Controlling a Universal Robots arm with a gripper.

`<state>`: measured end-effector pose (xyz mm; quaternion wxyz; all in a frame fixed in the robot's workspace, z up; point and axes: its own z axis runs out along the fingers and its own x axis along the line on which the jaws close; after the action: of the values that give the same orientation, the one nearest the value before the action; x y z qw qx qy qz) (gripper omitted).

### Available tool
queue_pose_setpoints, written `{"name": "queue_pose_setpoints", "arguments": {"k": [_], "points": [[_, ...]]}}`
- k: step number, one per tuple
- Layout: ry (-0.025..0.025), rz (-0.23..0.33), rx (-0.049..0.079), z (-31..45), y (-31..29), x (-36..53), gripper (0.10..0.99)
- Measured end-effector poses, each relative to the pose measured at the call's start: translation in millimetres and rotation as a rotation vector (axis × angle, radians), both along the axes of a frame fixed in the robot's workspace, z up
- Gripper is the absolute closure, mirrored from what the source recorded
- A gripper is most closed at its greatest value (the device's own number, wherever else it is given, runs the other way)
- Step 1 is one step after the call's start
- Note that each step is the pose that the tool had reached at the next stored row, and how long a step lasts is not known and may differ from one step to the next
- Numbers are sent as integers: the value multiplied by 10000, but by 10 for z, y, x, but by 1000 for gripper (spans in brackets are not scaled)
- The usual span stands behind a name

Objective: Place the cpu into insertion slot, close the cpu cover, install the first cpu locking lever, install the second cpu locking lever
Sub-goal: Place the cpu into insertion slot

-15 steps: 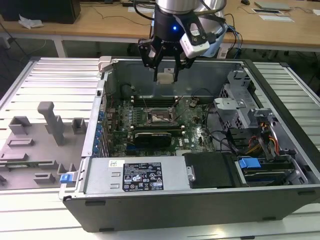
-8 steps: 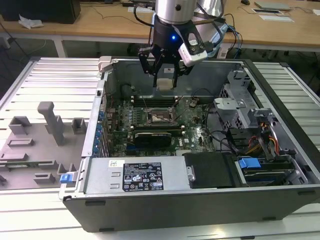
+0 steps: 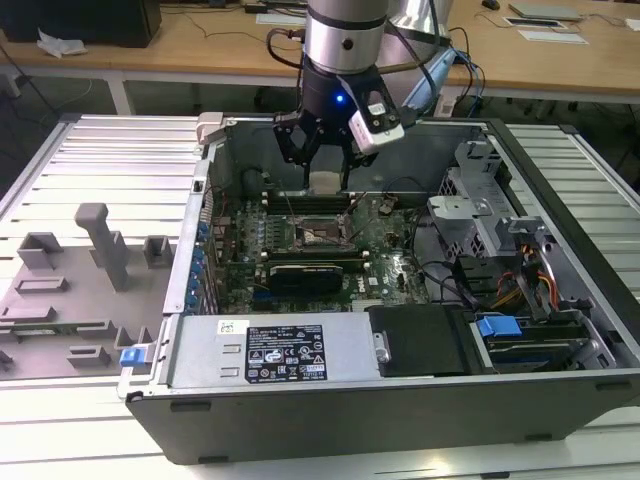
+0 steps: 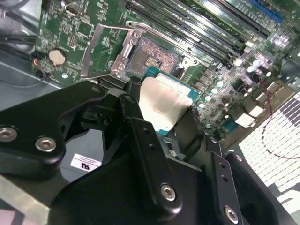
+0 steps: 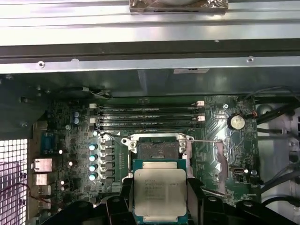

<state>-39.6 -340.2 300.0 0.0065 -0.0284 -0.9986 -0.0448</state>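
Observation:
My gripper (image 3: pixel 325 170) hangs inside the open computer case, shut on the cpu (image 3: pixel 325 182). In both wrist views the cpu (image 5: pixel 160 192) (image 4: pixel 164 105) sits flat between the black fingers (image 5: pixel 194 199), its silvery top showing. It is held above the green motherboard (image 3: pixel 385 270), a little off from the insertion slot (image 5: pixel 157 150) (image 4: pixel 152 54) and clear of it. The slot lies bare, its square pin field uncovered. The cpu cover (image 4: pixel 93 49) is flipped open beside the slot, on the coin battery's side.
Long black memory slots (image 5: pixel 147 117) run beside the socket. The case walls (image 3: pixel 210 190) ring the board. A grey power supply box (image 3: pixel 270 350) and a drive cage with cables (image 3: pixel 500 250) stand close by. A grey fixture tray (image 3: pixel 70 290) lies at the exterior view's left.

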Motion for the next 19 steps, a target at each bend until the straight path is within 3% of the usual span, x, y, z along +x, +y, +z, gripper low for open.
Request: {"name": "queue_pose_setpoints", "arguments": {"k": [10, 15, 19], "points": [[-1, -2014, 2, -41, 0, 0, 545], [-1, -3529, 2, -70, 0, 0, 545], [-2, -4232, 2, -82, 0, 0, 545]]}}
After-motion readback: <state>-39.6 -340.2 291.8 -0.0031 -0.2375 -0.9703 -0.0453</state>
